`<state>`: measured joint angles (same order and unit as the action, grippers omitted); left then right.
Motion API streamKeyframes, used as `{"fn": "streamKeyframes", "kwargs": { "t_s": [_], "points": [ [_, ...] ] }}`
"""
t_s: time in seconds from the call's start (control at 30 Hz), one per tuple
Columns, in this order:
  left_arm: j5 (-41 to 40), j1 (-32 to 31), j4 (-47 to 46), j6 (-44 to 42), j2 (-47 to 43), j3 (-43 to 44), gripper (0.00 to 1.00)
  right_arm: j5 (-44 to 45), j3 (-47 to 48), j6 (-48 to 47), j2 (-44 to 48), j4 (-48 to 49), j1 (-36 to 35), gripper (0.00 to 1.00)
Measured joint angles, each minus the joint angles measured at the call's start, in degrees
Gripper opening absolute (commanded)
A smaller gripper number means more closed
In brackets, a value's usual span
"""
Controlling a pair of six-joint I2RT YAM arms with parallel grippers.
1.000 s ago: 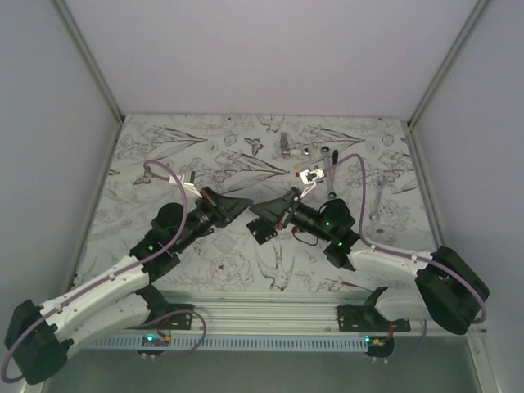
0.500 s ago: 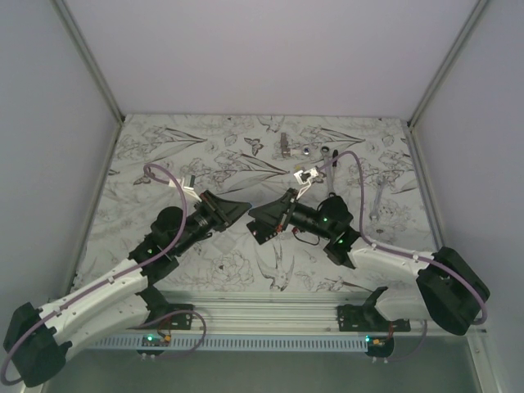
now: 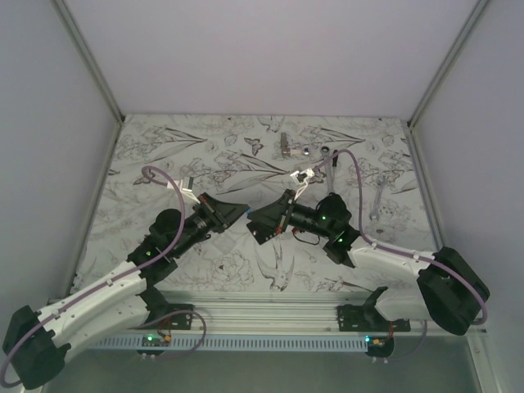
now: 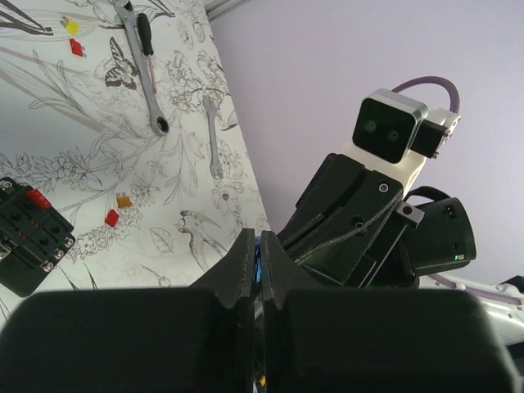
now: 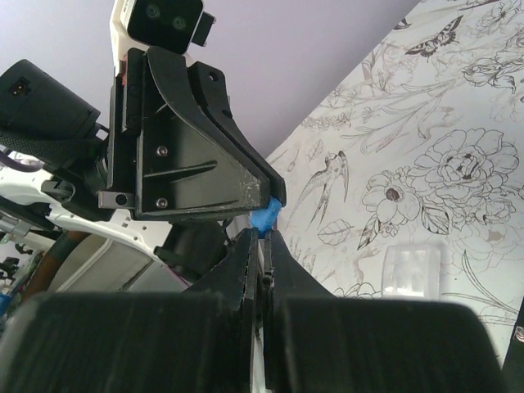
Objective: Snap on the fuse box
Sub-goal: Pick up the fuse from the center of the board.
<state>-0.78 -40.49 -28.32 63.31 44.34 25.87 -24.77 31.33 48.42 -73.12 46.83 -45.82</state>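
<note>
The fuse box (image 4: pixel 29 246), a black block with red fuses in its slots, lies on the patterned mat at the lower left of the left wrist view. In the top view it is partly hidden under the gripper tips. My left gripper (image 3: pixel 242 210) and right gripper (image 3: pixel 252 219) meet tip to tip above the middle of the mat. A small blue fuse (image 5: pixel 266 218) sits between them. Its blue body shows between the left fingers (image 4: pixel 259 255). The right fingers are closed right under it. A clear plastic piece (image 5: pixel 413 266) lies on the mat.
A ratchet wrench (image 4: pixel 143 74) and a spanner (image 4: pixel 213 135) lie beyond the fuse box. Loose fuses lie about: yellow (image 4: pixel 71 26), red (image 4: pixel 111 217), orange (image 4: pixel 124 200). Small metal parts (image 3: pixel 283 146) sit at the back. Walls close in the mat's sides.
The left arm has shifted slightly, its elbow and cable moving a little. Both grippers stay together at the same spot.
</note>
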Motion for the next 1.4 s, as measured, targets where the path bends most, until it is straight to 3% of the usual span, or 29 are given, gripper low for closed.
{"fn": "streamKeyframes", "kwargs": {
  "t_s": [0.07,0.23,0.93,1.13,1.4],
  "points": [
    [0.04,0.00,0.00,0.02,-0.07,-0.02,0.00,-0.07,0.00,0.02,0.00,0.00,0.00,0.11],
    [0.11,0.09,0.00,0.07,-0.07,-0.02,0.00,-0.22,0.00,0.70,-0.57,1.01,0.00,0.18],
    [0.39,0.37,-0.48,0.28,-1.03,-0.02,0.00,-0.17,0.00,5.88,-2.69,6.93,0.17,0.22],
    [0.70,0.37,-0.85,0.55,-1.49,-0.02,0.00,0.04,0.00,6.78,-2.69,8.07,0.22,0.18],
    [0.74,0.37,-1.70,0.59,-1.64,-0.02,0.00,0.50,0.00,8.02,-2.69,8.76,0.22,0.00]
  ]
}}
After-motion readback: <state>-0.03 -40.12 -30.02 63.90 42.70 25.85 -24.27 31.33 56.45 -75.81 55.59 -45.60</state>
